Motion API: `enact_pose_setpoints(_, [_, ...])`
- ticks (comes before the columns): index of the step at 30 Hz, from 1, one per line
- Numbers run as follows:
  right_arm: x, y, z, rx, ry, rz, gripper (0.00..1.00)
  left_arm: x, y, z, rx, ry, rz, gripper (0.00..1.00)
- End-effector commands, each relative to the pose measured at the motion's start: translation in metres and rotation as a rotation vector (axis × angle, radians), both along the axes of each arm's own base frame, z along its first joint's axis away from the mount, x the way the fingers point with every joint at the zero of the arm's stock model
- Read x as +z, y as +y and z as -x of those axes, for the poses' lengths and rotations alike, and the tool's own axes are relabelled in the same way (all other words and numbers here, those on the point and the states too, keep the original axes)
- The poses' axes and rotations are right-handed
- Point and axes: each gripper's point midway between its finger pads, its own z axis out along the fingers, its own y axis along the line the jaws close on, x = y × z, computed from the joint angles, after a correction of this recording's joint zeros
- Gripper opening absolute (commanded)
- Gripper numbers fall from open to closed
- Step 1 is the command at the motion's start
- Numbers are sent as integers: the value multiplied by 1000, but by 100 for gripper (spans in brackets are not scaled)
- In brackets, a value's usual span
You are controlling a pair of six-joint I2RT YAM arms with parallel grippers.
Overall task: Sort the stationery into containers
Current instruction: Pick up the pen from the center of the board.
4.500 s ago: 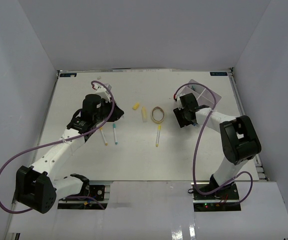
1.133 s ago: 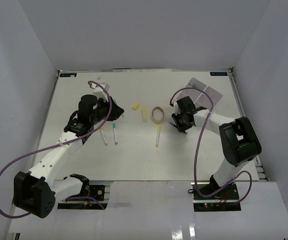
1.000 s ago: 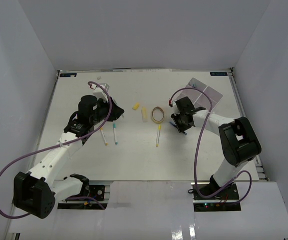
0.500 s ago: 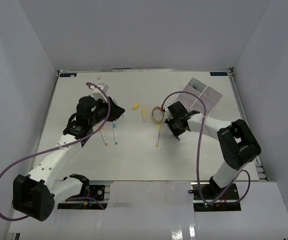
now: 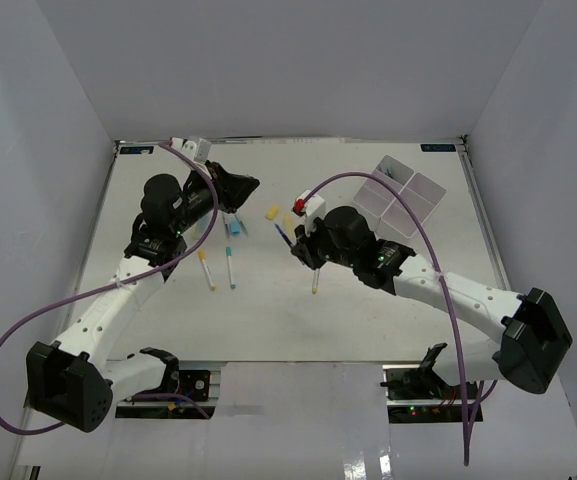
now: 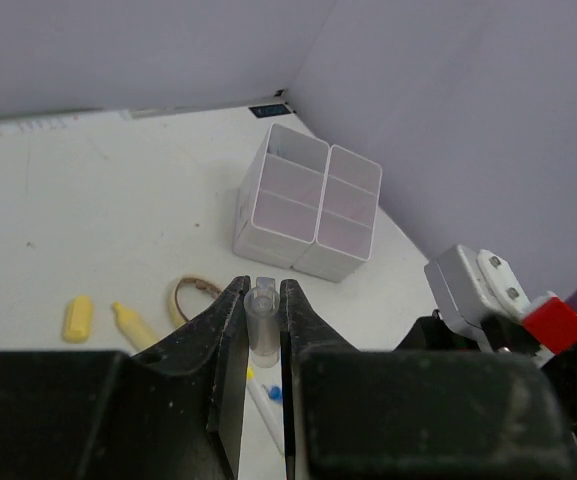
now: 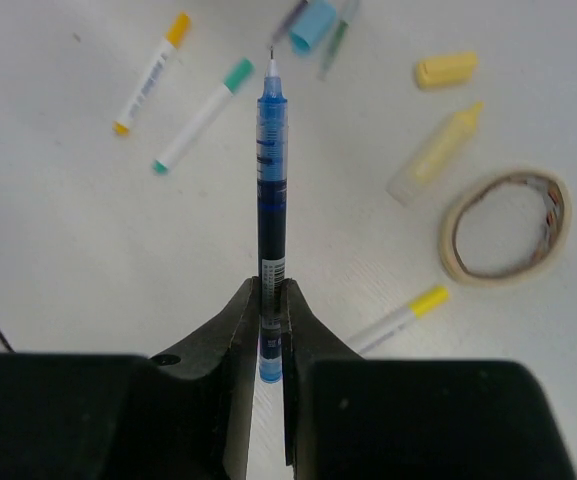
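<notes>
My left gripper [image 6: 263,287] is shut on a clear pen cap [image 6: 263,318] and holds it above the table, at the back left in the top view [image 5: 250,185]. My right gripper [image 7: 271,288] is shut on an uncapped blue pen [image 7: 271,170], its tip pointing away toward the left gripper; it is near the table's middle [image 5: 301,250]. The white six-compartment tray [image 5: 398,192] stands at the back right and also shows in the left wrist view [image 6: 308,205]. The tan rubber-band ring [image 7: 506,225] lies right of the pen and is hidden under the right arm in the top view.
On the table lie a yellow-capped pen [image 5: 206,270], a green-capped pen [image 5: 230,268], another yellow-capped pen [image 7: 398,318], a yellow block [image 7: 446,70] and a yellow tube [image 7: 433,155]. A small light-blue piece [image 5: 236,228] shows below the left gripper.
My right arm swung left from beside the tray to the table's middle, carrying the blue pen. My left gripper rose and moved toward the back with the clear cap.
</notes>
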Motion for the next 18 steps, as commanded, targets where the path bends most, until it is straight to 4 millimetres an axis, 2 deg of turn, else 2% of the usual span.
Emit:
enact_pose_setpoints(1, [76, 45, 4, 73, -133, -260, 8, 37, -6, 8, -67, -141, 31, 2])
enact_pose_setpoints(2, [90, 51, 6, 81, -159, -312, 8, 41, -5, 11, -76, -170, 40, 2])
enact_pose_setpoints(4, [103, 61, 15, 114, -180, -360, 8, 42, -5, 23, -107, -195, 47, 2])
enact_pose_setpoints(5, [103, 62, 18, 119, -188, -373, 8, 42, -5, 27, -114, -207, 41, 2])
enact_pose_setpoints(6, [116, 66, 23, 130, -215, -424, 8, 42, -4, 29, -119, -213, 38, 2])
enact_pose_setpoints(8, [116, 67, 28, 140, -224, -453, 8, 41, -3, 36, -125, -220, 35, 2])
enact_pose_setpoints(9, [126, 68, 31, 146, -253, -494, 8, 41, -2, 37, -128, -221, 36, 2])
enact_pose_setpoints(10, [121, 67, 32, 141, -257, -492, 8, 43, -1, 40, -131, -223, 37, 2])
enact_pose_setpoints(12, [128, 67, 34, 150, -295, -522, 8, 43, -1, 42, -131, -218, 36, 2])
enact_pose_setpoints(18, [124, 61, 29, 111, -327, -526, 8, 38, 1, 40, -117, -189, 37, 2])
